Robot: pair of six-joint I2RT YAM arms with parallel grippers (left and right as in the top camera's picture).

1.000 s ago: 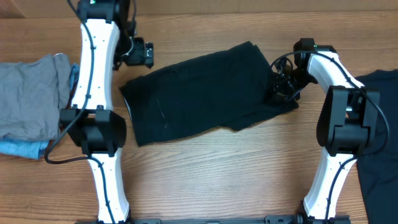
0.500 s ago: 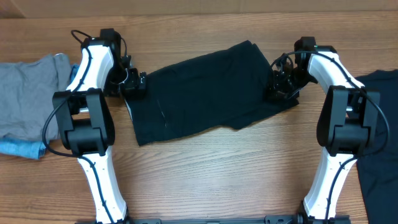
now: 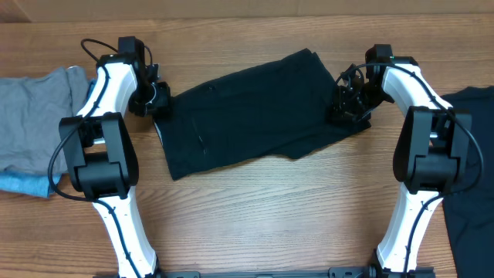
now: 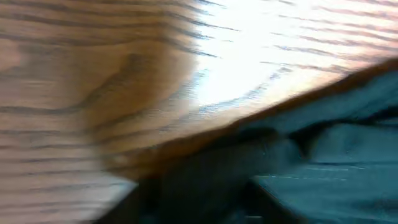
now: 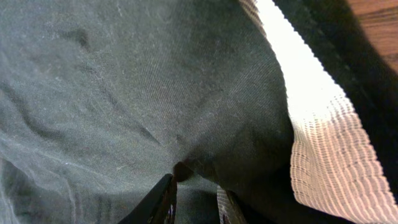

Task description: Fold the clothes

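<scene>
One of the clothes, a black garment (image 3: 255,112), lies folded across the middle of the table. My left gripper (image 3: 158,100) sits at its upper left corner. The left wrist view is blurred: dark cloth (image 4: 336,162) meets bare wood (image 4: 93,74), and I cannot make out how the jaws stand. My right gripper (image 3: 347,104) is at the garment's right edge. In the right wrist view its fingers (image 5: 165,199) stand close together with a small gap between them. A second black garment (image 3: 471,154) lies at the right edge.
A grey garment (image 3: 35,127) is heaped at the table's left side, with a light-blue one (image 3: 27,184) showing under it. Both arm bases stand at the front edge. Bare wood (image 3: 270,216) lies in front of the folded garment.
My left arm has come down to the garment's upper left corner. The right gripper has stayed at the right edge.
</scene>
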